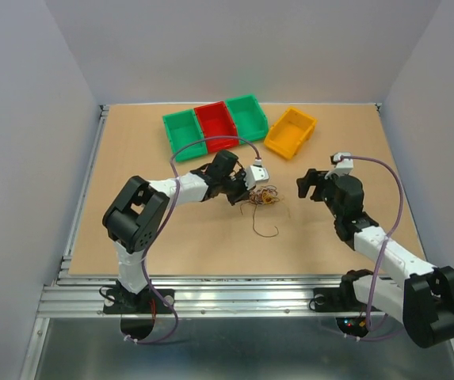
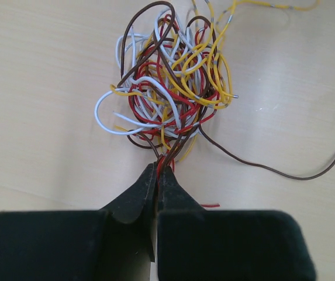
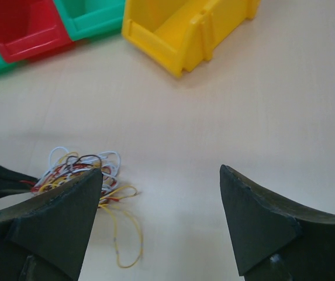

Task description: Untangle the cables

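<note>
Left wrist view: the cables (image 2: 167,88) form a tangle of brown, white, red and yellow loops on the table (image 2: 38,88). Its longer axis runs straight away from the left fingers (image 2: 132,199), which are clenched on a few red and brown strands at its near end. One brown strand trails off to the right. In the right wrist view the right fingers (image 3: 56,222) stand spread wide, holding nothing. The tangle lies outside them, beside and partly behind the left-hand one, near the table's middle.
</note>
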Action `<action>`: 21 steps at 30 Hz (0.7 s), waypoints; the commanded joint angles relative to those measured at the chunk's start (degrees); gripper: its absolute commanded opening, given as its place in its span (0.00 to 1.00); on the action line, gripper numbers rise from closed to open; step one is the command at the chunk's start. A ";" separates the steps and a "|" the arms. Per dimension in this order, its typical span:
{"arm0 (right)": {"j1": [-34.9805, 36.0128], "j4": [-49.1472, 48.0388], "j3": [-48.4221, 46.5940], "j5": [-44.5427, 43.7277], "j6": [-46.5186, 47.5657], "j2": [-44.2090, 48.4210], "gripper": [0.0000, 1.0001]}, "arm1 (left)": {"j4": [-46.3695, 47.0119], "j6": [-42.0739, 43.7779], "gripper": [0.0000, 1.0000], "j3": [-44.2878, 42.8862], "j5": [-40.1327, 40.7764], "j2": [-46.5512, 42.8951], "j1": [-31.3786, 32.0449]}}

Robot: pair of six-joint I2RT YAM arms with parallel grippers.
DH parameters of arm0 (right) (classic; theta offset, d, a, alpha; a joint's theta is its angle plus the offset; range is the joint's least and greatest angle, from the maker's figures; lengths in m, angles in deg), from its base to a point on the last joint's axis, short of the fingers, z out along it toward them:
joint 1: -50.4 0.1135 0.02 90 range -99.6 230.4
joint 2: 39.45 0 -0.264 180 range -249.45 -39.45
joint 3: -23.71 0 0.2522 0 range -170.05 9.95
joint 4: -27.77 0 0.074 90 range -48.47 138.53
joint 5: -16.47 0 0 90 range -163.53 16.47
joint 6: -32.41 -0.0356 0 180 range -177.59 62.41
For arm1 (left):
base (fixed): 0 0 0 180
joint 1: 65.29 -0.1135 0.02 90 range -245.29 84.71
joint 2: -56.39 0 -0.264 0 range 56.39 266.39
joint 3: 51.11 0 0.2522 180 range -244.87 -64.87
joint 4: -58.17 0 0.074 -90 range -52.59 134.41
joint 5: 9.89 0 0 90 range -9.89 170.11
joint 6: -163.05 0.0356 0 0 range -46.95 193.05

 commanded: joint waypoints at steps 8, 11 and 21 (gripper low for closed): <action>6.63 0.16 -2.30 15.22 -1.92 -10.78 0.80 | -0.58 -0.57 0.00 -2.31 -1.29 -3.34 0.85; 9.62 -0.11 -5.55 15.05 -1.31 -17.11 0.80 | -0.58 -0.57 0.00 -2.39 -0.93 -3.25 0.76; 10.95 2.00 -10.32 9.00 -4.46 -22.16 0.01 | 0.73 -2.59 0.00 -1.60 1.96 -5.00 -0.37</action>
